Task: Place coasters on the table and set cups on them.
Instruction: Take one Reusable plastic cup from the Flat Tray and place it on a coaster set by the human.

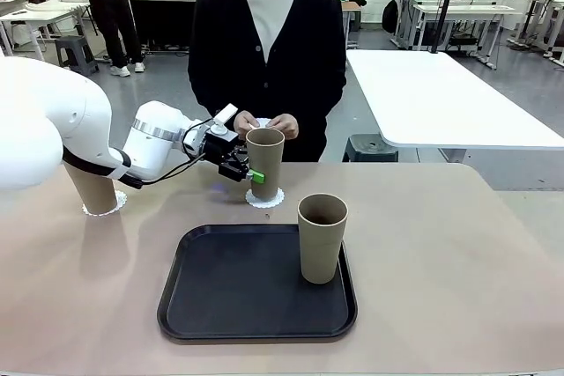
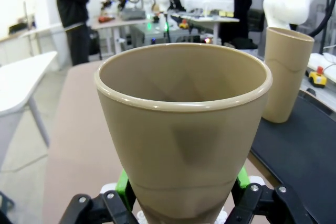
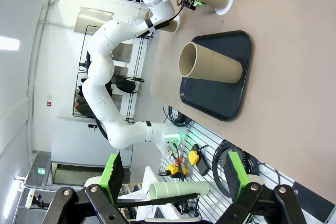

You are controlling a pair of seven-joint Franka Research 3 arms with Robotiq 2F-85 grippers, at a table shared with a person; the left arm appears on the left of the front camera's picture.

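The left hand (image 1: pixel 256 175) is clamped tight on the lower part of the middle cup (image 1: pixel 264 160), a green pad pressed to each side of it. That cup stands upright on a white coaster (image 1: pixel 265 200) on the bench (image 1: pixel 458 253), just beyond the far edge of the black tray (image 1: pixel 220 305). From the left wrist the same cup (image 2: pixel 181 129) fills the space between the fingers (image 2: pixel 122 184).

Far to the left, a second cup (image 1: pixel 92 189) sits on its own coaster (image 1: pixel 109 208), half hidden behind the left arm. The third cup (image 1: pixel 322 238) stands on the tray, at its right side.

The right hand (image 3: pixel 175 174) hangs well above the bench, fingers spread wide with nothing between them.

Across the bench a person (image 1: pixel 269 50) holds something small and white (image 1: pixel 263 121) at waist height; I cannot make out what it is.
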